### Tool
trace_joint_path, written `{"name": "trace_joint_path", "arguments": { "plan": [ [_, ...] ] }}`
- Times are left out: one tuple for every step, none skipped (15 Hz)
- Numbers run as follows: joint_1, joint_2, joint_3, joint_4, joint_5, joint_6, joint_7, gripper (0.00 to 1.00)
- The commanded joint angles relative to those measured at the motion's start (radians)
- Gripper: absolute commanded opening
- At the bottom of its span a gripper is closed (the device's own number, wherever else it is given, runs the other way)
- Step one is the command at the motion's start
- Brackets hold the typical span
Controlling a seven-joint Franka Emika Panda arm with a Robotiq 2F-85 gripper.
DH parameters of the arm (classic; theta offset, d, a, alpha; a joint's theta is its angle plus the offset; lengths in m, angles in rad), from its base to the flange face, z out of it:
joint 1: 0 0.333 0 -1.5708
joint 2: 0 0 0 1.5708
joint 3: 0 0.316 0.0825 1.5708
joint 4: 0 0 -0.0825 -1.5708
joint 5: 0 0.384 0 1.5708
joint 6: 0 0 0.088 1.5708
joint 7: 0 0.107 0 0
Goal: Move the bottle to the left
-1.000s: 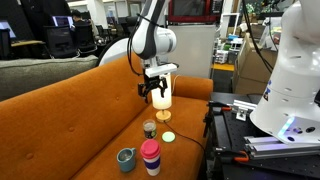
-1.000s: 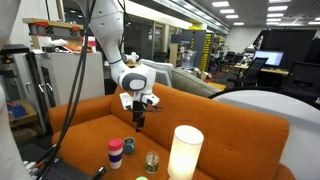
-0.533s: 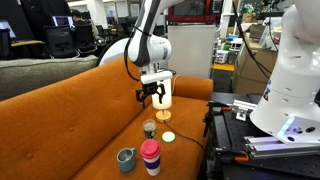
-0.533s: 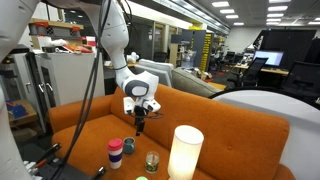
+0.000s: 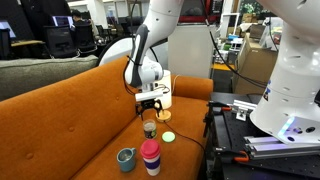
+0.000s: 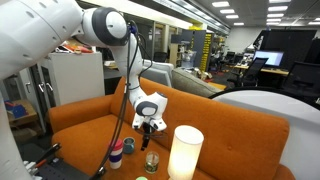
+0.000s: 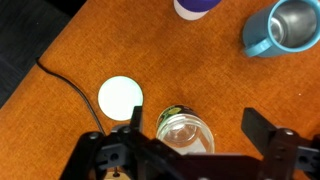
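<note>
One end effector [image 7: 198, 129], jaws spread and empty, hangs directly above the bottle [image 7: 183, 131]. The bottle stands upright on the orange sofa [image 7: 230, 90], its axis vertical and its mouth below the gap between the jaws, nearer nine o'clock.

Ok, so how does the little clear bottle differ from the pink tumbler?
The bottle is shorter and thinner than the pink tumbler. The bottle is clear with a dark and green label; the tumbler is pink, white and purple. The bottle sits right below the gripper; the tumbler stands clear of it. Both stand upright on the orange sofa.
</note>
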Motion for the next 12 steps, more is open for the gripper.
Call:
{"name": "trace_joint_path", "arguments": {
  "plan": [
    [-0.004, 0.025, -0.001, 0.025, -0.003, -0.002, 0.005, 1.0],
    [-0.004, 0.03, -0.001, 0.026, -0.003, -0.001, 0.005, 1.0],
    [-0.001, 0.027, -0.001, 0.025, -0.003, 0.0, 0.005, 1.0],
    [0.002, 0.022, -0.001, 0.023, -0.003, 0.0, 0.005, 1.0],
    [0.003, 0.02, -0.001, 0.023, -0.004, 0.0, 0.005, 1.0],
    [0.002, 0.02, -0.001, 0.022, -0.004, 0.0, 0.005, 1.0],
    [0.003, 0.02, -0.001, 0.022, -0.004, 0.0, 0.005, 1.0],
    [0.003, 0.035, -0.005, 0.036, 0.014, 0.013, 0.036, 1.0],
    [-0.009, 0.05, 0.001, 0.051, 0.031, 0.01, 0.056, 1.0],
    [-0.018, 0.061, 0.005, 0.061, 0.046, 0.011, 0.075, 1.0],
    [-0.021, 0.077, 0.004, 0.07, 0.066, 0.04, 0.101, 1.0],
    [-0.029, 0.09, 0.006, 0.082, 0.082, 0.042, 0.117, 1.0]
  ]
}}
